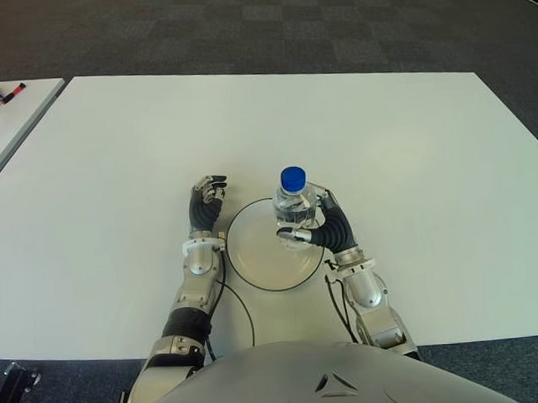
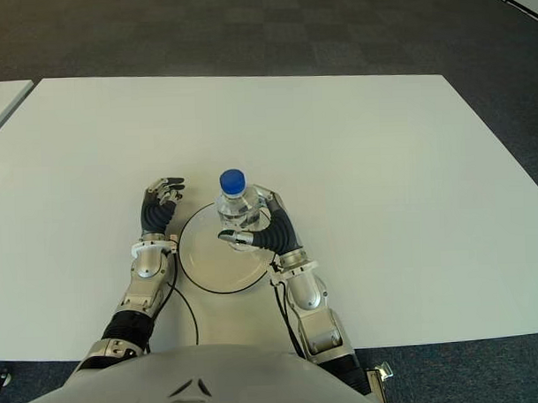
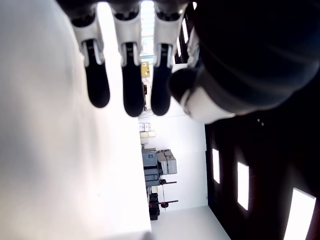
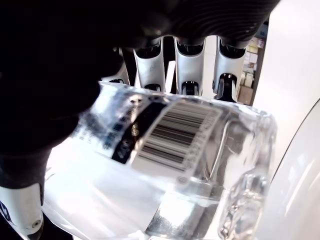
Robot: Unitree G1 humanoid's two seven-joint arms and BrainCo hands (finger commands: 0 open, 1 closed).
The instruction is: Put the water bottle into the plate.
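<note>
Clear plastic water bottle stands upright, blue cap up, long axis vertical, gripped in my right robot hand over the right part of the plate, centre frame. Its base is hidden; contact unclear. My left robot hand shows left of the plate, fingers loosely curled, empty, on the white desk.

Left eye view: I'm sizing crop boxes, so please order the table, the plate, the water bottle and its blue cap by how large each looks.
1. Table, largest by far.
2. Plate.
3. Water bottle, held by the right hand over the plate; standing nearer the camera inflates it.
4. Blue cap, smallest.
</note>
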